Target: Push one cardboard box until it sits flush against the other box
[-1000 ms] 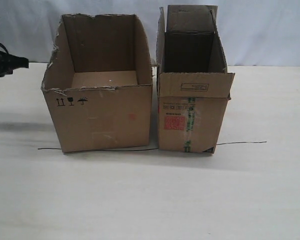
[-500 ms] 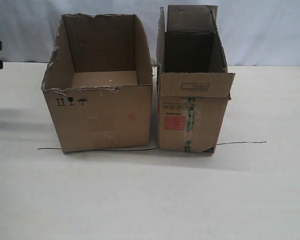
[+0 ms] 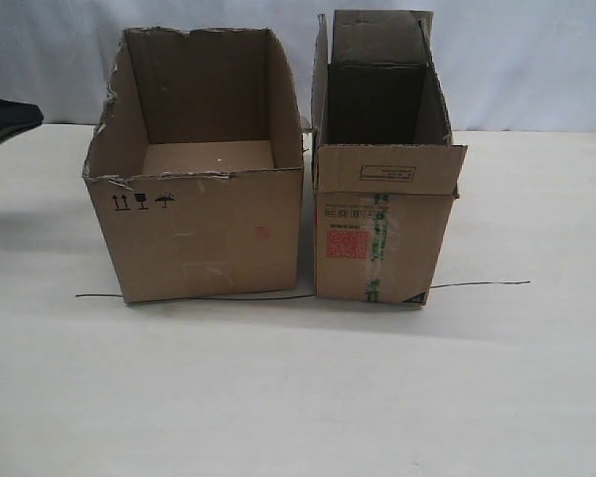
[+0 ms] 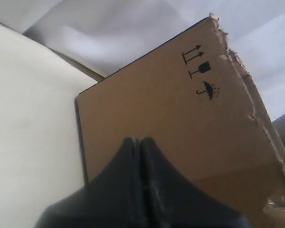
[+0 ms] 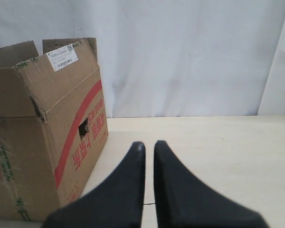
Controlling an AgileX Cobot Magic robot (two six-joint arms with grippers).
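The cardboard box [image 3: 204, 214], wide with a ragged rim and black symbols, stands left of centre on the table. The other box [image 3: 377, 234], narrower with a red label and green tape, stands just to its right, with a thin gap between them. My left gripper [image 3: 25, 114] is shut, hovering at the far left edge, apart from the wide box. In the left wrist view its closed tips [image 4: 140, 140] point at that box's side wall [image 4: 180, 104]. My right gripper [image 5: 148, 145] is shut but for a thin slit and holds nothing, with the narrow box [image 5: 47, 123] off to its side.
A thin dark wire [image 3: 477, 284] runs along the pale table [image 3: 298, 397] by the front feet of both boxes. White cloth [image 3: 536, 60] hangs behind the table. The right arm does not show in the exterior view.
The left gripper drew back almost out of the exterior view, then came in again at the far left edge. Neither box has moved.
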